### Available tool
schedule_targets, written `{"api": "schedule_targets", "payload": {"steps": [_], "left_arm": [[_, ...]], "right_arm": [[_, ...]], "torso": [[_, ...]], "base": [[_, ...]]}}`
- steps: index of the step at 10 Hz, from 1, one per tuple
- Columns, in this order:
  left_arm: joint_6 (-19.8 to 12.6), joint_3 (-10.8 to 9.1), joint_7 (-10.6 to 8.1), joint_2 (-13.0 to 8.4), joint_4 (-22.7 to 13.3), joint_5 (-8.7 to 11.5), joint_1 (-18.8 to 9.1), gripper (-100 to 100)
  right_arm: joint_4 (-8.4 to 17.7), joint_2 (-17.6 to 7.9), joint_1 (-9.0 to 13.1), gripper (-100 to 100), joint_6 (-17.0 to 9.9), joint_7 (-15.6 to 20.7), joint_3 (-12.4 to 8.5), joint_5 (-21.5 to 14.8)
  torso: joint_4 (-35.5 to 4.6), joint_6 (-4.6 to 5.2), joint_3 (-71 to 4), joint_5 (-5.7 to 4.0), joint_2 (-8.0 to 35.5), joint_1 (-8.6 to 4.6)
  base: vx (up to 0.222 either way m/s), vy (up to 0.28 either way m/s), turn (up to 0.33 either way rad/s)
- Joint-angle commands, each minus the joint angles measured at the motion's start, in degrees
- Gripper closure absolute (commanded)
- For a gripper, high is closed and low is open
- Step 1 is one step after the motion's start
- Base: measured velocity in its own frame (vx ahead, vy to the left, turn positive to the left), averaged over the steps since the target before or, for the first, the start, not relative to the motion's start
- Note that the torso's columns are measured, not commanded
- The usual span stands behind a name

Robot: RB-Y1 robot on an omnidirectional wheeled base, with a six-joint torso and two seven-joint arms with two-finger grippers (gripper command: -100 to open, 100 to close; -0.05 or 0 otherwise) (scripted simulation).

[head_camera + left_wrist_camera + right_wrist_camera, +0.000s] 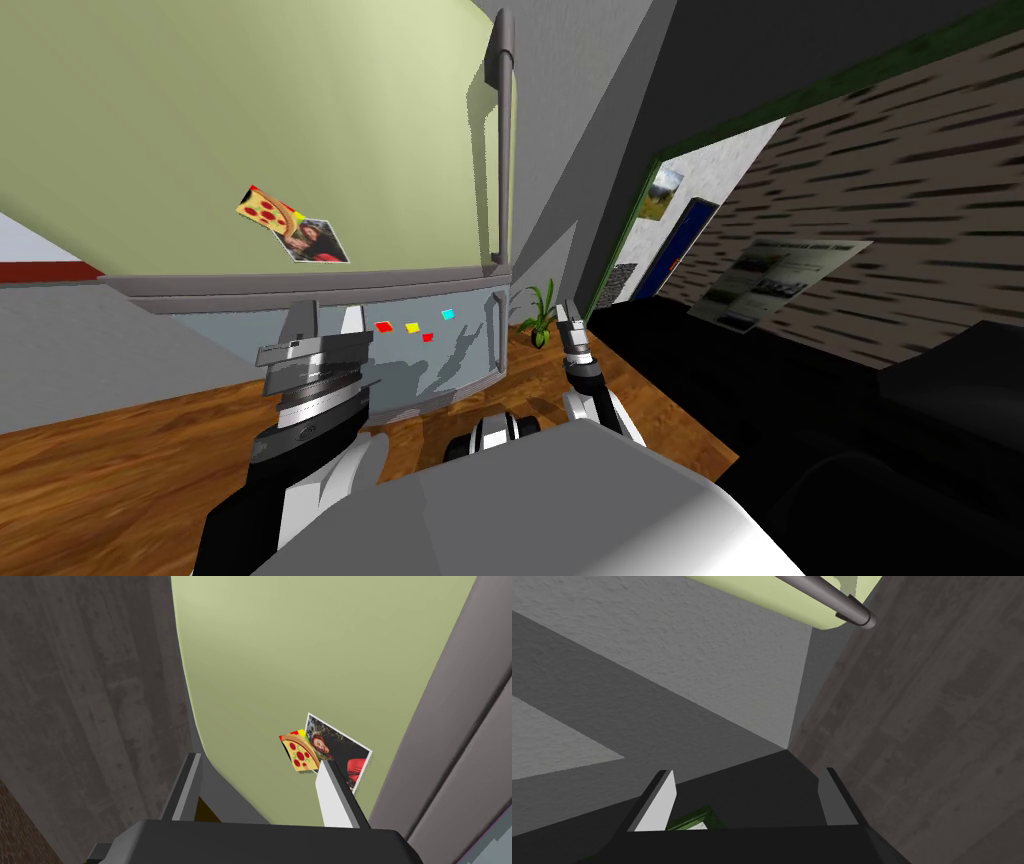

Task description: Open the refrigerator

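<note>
The refrigerator has a pale green upper door [250, 110] with a long grey handle [505, 150] down its right edge, and a grey-blue lower door [440, 350] with a short handle [492, 328]. My left gripper [328, 322] is open in front of the lower door, left of the handles. In the left wrist view the left gripper [260, 791] points at the green door [300, 651] near a pizza magnet [299, 752] and a photo [345, 753]. My right gripper [570, 322], open, hangs right of the fridge; the right gripper [747, 801] sees the handle's end [832, 603] far off.
A small potted plant [540, 315] stands on the wooden floor [120, 460] by the fridge's right corner, against a grey wall [590, 130]. Small red, yellow and cyan magnets [412, 327] dot the lower door. A brick-patterned wall [900, 200] and a black area [850, 450] lie to the right.
</note>
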State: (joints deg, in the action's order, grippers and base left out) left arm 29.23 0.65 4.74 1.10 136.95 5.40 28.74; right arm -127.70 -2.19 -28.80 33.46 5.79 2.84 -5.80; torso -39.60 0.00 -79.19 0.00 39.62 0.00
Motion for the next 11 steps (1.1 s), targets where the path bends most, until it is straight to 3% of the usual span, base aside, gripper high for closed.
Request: {"api": "schedule_targets", "payload": {"steps": [1,6,11], "left_arm": [[-0.66,-0.57,-0.50,-3.51,0.22,1.01,0.71,-100],[-3.91,-3.31,-2.80,-8.73,1.13,6.12,4.13,-100],[-9.35,-7.73,-6.31,-10.69,2.23,14.53,9.47,-100]], "right_arm": [[0.02,0.00,-0.01,0,0.00,0.00,0.00,0.00],[0.03,0.01,-0.02,0,0.00,0.00,0.01,0.00],[0.02,0.02,-0.03,0,0.00,0.00,0.01,0.00]], "torso": [[-1.88,-0.01,-3.96,-0.01,1.90,-0.03],[-2.67,0.00,-5.41,0.00,2.61,0.00],[-2.66,0.00,-5.43,-0.02,2.59,-0.06]], "base": [[0.038,-0.041,0.099],[0.069,-0.084,0.151],[0.119,-0.166,0.220]]}}
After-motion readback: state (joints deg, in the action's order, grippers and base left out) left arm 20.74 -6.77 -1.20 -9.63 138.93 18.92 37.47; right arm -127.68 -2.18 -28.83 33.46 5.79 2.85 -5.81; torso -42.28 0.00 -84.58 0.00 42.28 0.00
